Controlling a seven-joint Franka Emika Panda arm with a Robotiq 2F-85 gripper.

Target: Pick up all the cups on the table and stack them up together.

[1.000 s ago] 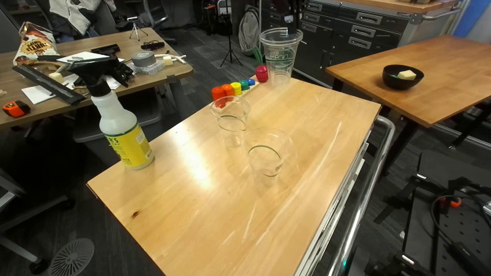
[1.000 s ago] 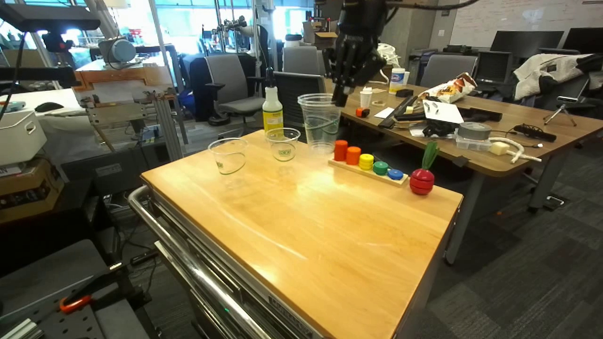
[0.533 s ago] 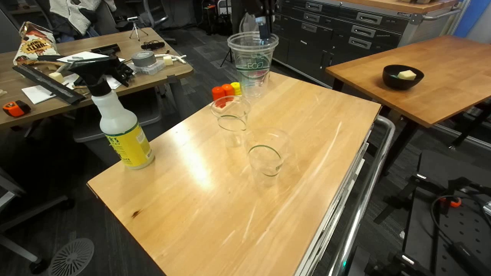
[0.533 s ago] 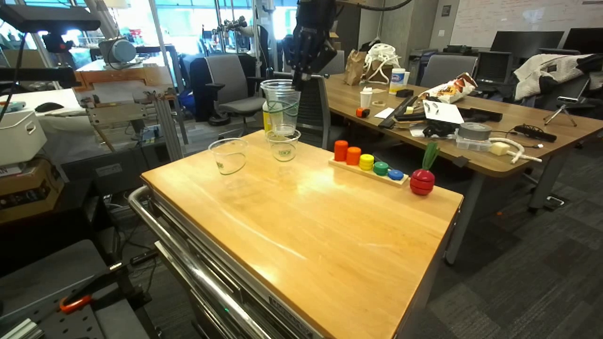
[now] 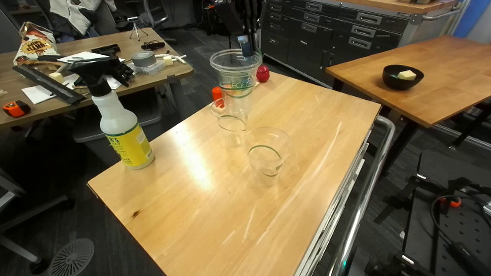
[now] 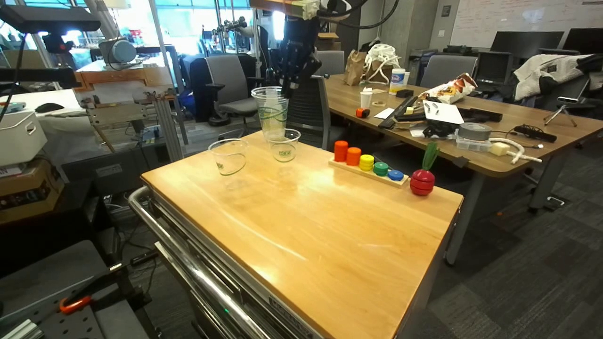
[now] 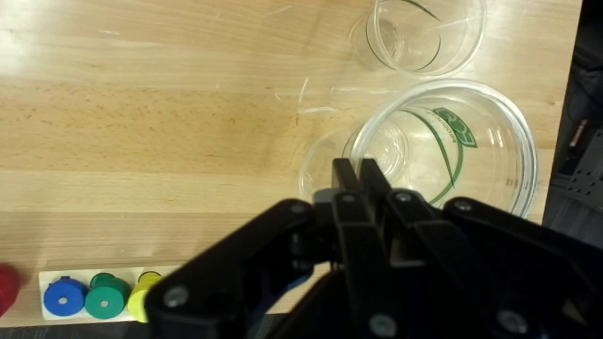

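My gripper (image 5: 246,49) is shut on the rim of a nest of clear cups (image 5: 238,92), apparently two, held upright; the nest also shows in the other views (image 6: 273,115) (image 7: 485,155). Its bottom overlaps the rim of a clear standing cup (image 5: 232,134) in both exterior views (image 6: 284,153). I cannot tell whether it is inside that rim. In the wrist view that cup's rim (image 7: 305,176) shows left of the fingers, partly hidden under the nest. Another clear cup (image 5: 266,159) stands apart on the table (image 5: 215,222), also seen in the remaining views (image 6: 228,160) (image 7: 424,52).
A yellow-and-white spray bottle (image 5: 128,138) stands near the table's edge. A wooden strip with coloured pegs (image 6: 367,167) and a red radish toy (image 6: 421,181) are along another edge. A metal handle bar (image 5: 374,184) runs along the table side.
My gripper has carried the nested cups away from the coloured pegs and radish toy, over to the nearer standing cup, and lowered them in the last half second. The standing cups have not visibly moved.
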